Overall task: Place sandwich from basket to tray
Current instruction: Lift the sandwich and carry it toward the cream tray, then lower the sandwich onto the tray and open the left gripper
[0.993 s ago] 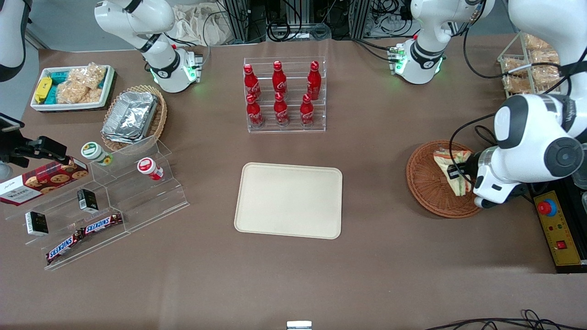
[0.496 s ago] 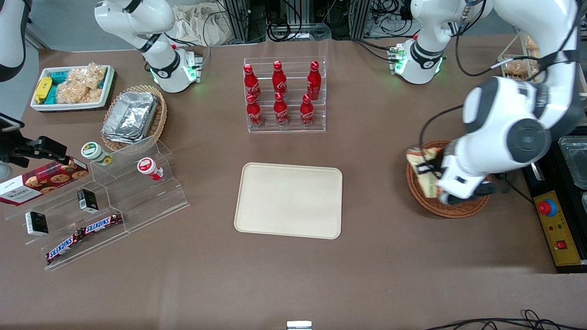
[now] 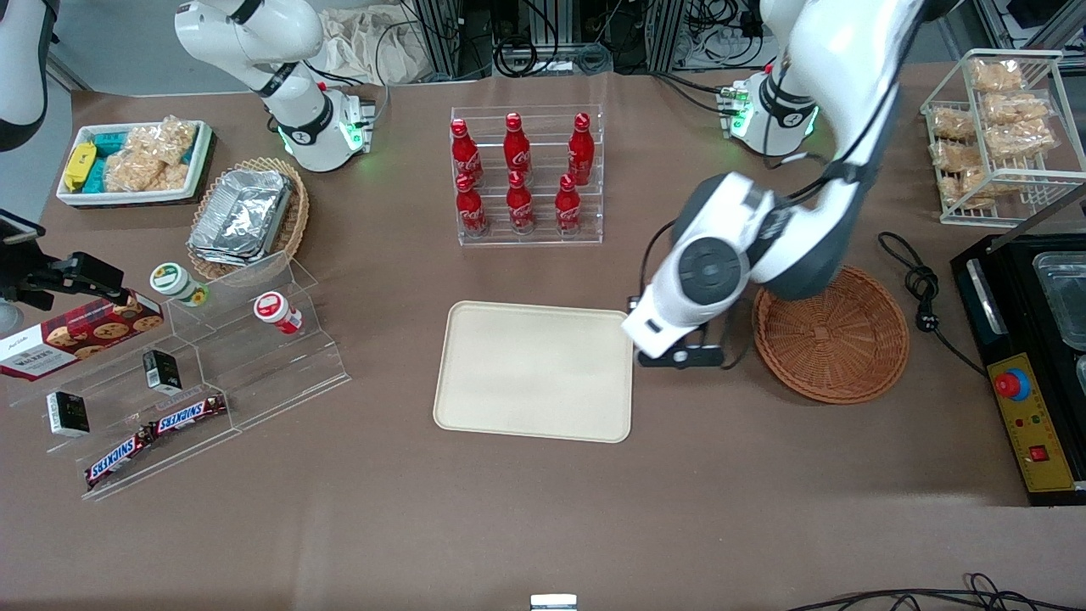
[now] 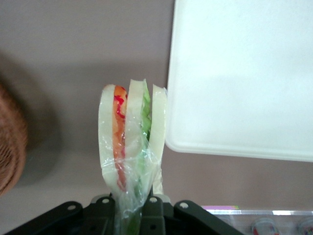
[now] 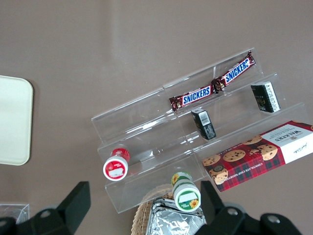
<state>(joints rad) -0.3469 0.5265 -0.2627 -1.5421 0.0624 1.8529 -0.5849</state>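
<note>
My left gripper (image 4: pixel 132 208) is shut on the clear-wrapped sandwich (image 4: pixel 131 137), pale bread with orange-red and green layers, gripped at its narrow end. It hangs above bare table beside the cream-beige tray's (image 4: pixel 239 73) rounded corner, with the reddish-brown basket's (image 4: pixel 10 142) rim a little way off. In the front view the gripper (image 3: pixel 679 356) is between the tray (image 3: pixel 533 371) and the basket (image 3: pixel 831 335), close to the tray's edge. The basket holds nothing. The arm hides the sandwich in the front view.
A clear rack of red cola bottles (image 3: pixel 526 174) stands farther from the front camera than the tray. A wire rack of snack bags (image 3: pixel 993 127), a black cable (image 3: pixel 920 288) and a control box (image 3: pixel 1031 424) lie at the working arm's end. An acrylic shelf (image 3: pixel 212 365) stands toward the parked arm's end.
The gripper has lifted the sandwich out of the basket and carried it sideways to the tray's edge. The basket now holds nothing.
</note>
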